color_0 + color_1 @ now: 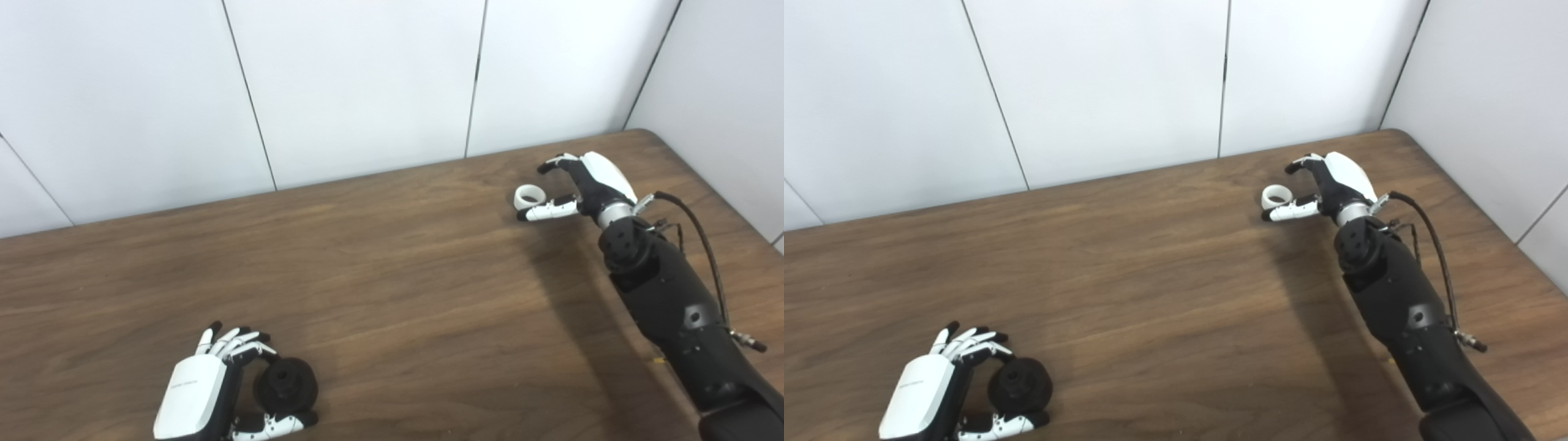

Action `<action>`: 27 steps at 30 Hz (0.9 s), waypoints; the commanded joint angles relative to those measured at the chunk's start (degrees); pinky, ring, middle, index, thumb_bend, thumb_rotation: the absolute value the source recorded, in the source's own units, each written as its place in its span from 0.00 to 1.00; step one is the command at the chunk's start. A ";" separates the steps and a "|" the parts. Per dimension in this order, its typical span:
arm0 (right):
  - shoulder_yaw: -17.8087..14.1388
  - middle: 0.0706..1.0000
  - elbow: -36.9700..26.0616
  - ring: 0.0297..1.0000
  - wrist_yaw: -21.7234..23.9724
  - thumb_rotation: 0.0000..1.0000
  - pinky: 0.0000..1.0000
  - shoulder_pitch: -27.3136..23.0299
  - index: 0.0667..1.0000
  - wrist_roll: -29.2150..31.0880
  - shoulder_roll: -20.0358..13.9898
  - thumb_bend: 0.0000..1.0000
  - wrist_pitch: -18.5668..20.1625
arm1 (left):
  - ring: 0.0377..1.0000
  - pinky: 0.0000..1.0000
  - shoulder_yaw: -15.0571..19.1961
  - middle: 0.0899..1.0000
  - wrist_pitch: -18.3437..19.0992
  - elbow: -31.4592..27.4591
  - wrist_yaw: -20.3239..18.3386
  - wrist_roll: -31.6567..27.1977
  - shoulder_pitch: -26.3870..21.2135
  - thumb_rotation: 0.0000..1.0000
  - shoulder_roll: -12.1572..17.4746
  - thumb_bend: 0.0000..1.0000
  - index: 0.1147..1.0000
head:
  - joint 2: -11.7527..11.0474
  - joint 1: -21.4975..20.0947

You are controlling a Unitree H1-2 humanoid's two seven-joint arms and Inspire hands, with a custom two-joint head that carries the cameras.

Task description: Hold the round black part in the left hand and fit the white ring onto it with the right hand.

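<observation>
I have my left hand [196, 392] cupped round the black part [286, 384] at the near left of the table [398, 294], fingers and thumb either side; I think it grips, though contact is hard to see. My right hand [582, 184] is spread open around the ring [530, 196], far right, not yet pinching. Both pickups and the fitting remain.

At the lower left of the frame, the left hand [208, 392] has its fingers and thumb curved around the round black part [286, 384] on the wooden table [392, 294]. At the upper right, the right hand [579, 184] is spread beside the white ring [530, 196], thumb touching it.
</observation>
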 commanded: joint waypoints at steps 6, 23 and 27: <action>2.10 0.92 0.61 0.98 0.90 0.38 1.00 -4.27 0.75 -1.07 -3.08 0.82 0.30 | 0.86 1.00 0.45 0.76 1.20 0.50 -1.42 0.59 1.61 0.05 1.09 0.52 0.42 | 0.00 0.00; 4.93 0.92 3.50 0.98 1.33 0.38 1.00 -6.25 0.73 -0.92 -3.92 0.83 0.31 | 0.86 1.00 0.58 0.76 1.15 0.28 -1.36 0.69 1.46 0.05 1.10 0.52 0.42 | 0.11 -0.31; 5.14 0.92 3.53 0.98 1.28 0.38 1.00 -6.27 0.72 -1.02 -3.96 0.83 0.04 | 0.87 1.00 0.59 0.76 1.27 0.23 -1.46 0.63 1.49 0.05 1.00 0.52 0.42 | 0.11 -0.25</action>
